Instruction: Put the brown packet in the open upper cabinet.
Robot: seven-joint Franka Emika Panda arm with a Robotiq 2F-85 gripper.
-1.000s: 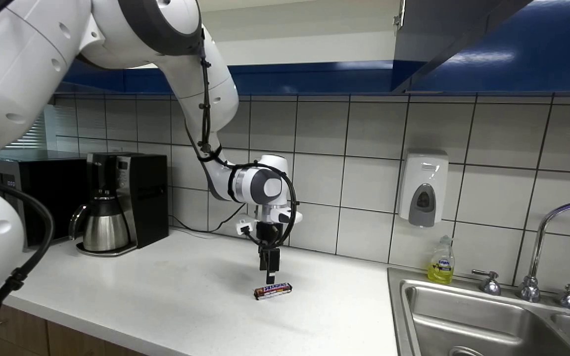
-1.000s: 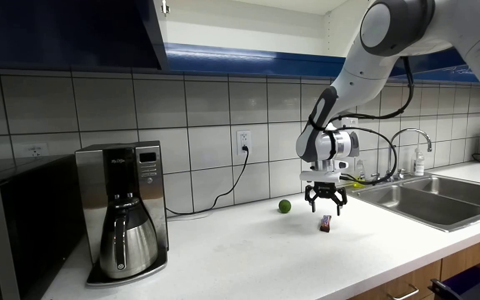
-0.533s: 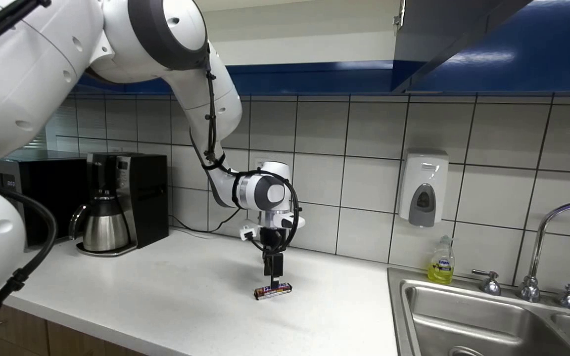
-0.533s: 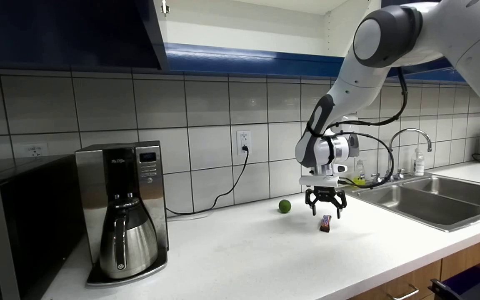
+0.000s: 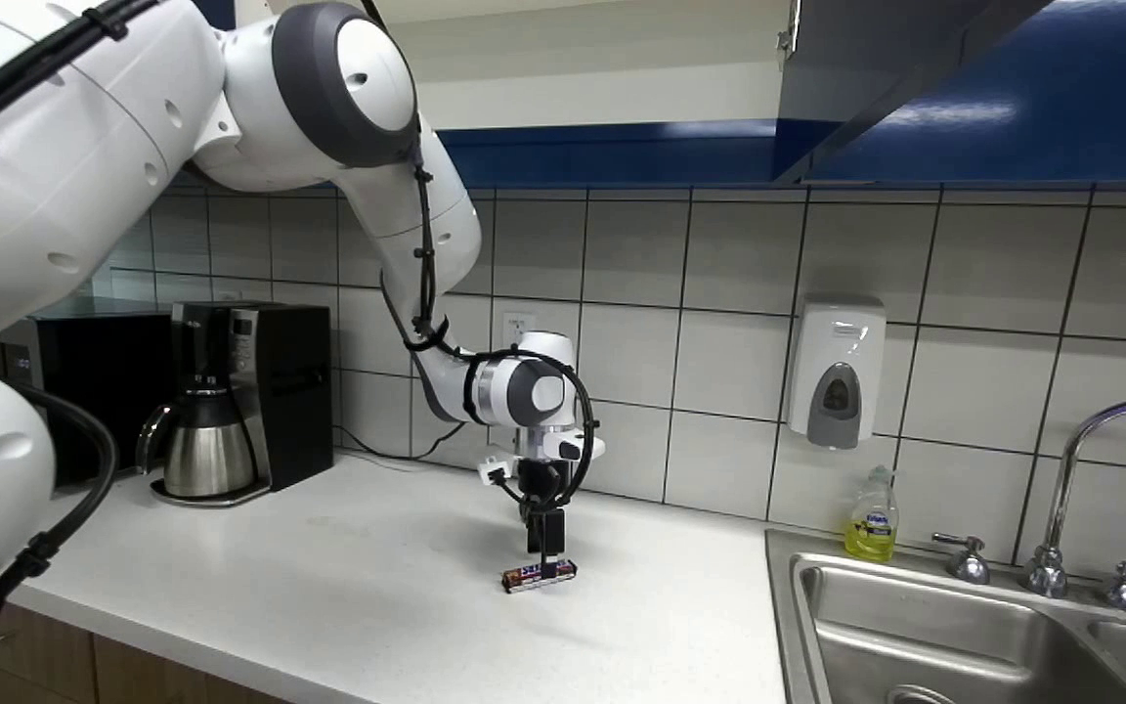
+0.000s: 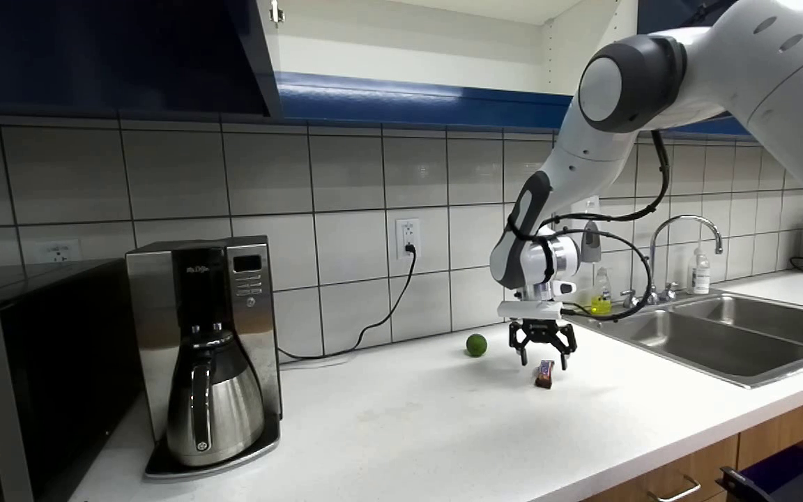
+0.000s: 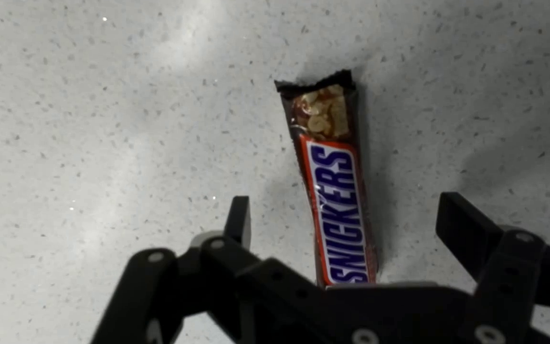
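The brown packet is a Snickers bar with dark ends, lying flat on the white counter. It shows in both exterior views point(image 5: 522, 579) point(image 6: 544, 378) and in the wrist view point(image 7: 334, 191), where its near end is hidden behind the gripper body. My gripper point(image 7: 344, 210) is open, with one finger on each side of the packet and gaps between. In both exterior views the gripper point(image 5: 547, 567) point(image 6: 544, 362) points straight down, fingertips low over the packet. The open upper cabinet point(image 5: 602, 93) point(image 6: 408, 42) has a white interior and a blue bottom edge, above the counter.
A green ball point(image 6: 476, 344) lies near the wall beside the gripper. A coffee maker point(image 6: 251, 335) and a microwave point(image 6: 60, 369) stand along the counter. A steel sink point(image 5: 783, 606) with a faucet point(image 5: 1061, 489) and a soap bottle point(image 5: 873, 523) is on the other side.
My gripper has moved down towards the packet, shifting slightly, and its fingertips now overlap the packet in an exterior view. The packet has not moved. The fingers stay apart.
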